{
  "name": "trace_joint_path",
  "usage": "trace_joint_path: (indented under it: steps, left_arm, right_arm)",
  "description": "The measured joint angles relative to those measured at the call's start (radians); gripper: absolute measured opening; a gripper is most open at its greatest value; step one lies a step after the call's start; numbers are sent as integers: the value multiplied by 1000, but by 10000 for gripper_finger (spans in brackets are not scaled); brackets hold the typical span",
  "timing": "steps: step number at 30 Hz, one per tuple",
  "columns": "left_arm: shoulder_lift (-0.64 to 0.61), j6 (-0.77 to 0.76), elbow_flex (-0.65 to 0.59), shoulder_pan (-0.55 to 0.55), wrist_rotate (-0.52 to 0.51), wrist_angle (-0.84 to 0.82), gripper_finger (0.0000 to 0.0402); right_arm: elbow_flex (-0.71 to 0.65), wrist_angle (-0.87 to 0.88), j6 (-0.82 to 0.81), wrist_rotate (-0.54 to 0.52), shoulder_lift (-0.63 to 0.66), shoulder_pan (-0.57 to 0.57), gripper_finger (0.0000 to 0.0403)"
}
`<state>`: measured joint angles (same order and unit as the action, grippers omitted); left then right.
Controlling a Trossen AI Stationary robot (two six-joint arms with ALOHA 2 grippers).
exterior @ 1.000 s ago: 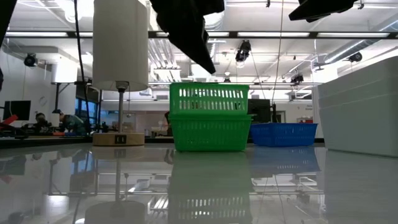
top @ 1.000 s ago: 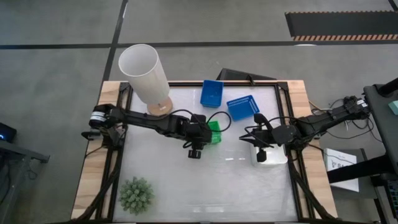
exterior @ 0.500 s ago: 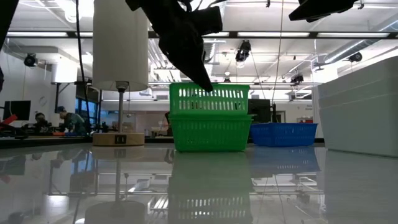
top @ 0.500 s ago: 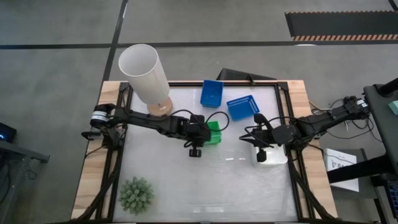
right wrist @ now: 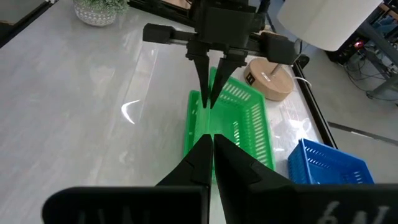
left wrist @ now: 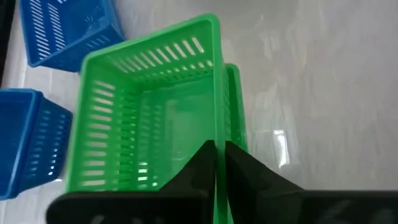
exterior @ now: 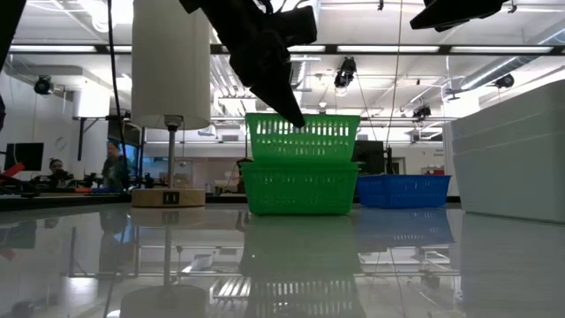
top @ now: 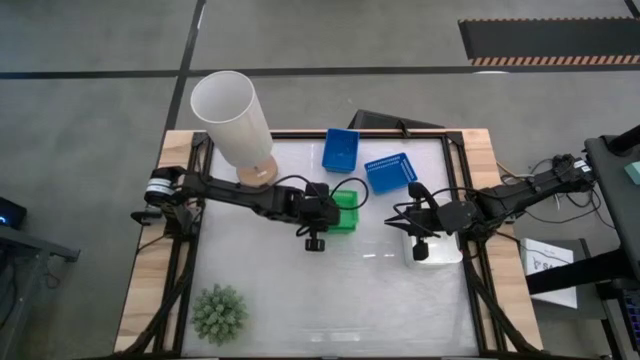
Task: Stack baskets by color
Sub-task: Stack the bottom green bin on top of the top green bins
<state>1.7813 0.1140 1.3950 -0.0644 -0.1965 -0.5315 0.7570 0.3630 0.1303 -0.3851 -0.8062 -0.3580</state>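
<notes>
Left pincer (left wrist: 217, 163) is clamped on the upper green basket's (left wrist: 149, 106) near wall, just beside the lamp (top: 232, 122); judged best lifted level to avoid dragging the lower green basket (exterior: 298, 187).

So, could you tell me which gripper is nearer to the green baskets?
The left. The left gripper is shut on the top green basket at its wall, while the right gripper hangs shut above the white baskets, off to the side.
</notes>
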Motion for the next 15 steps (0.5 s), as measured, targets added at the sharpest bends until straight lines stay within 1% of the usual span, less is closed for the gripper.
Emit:
trace_joint_path:
  steps: [3,8,11,15]
  left_arm:
    - [0,-4,-18,-2,0,1,6]
    - [0,-63,-25,-2,0,14,12]
    - [0,-62,-28,-1,5,17,32]
    - [0,-57,-35,-1,6,26,75]
  right_arm:
    - [0,0,0,0,0,0,9]
    - [0,1,0,0,0,0,9]
    - [0,1,0,0,0,0,9]
    - [0,1,0,0,0,0,9]
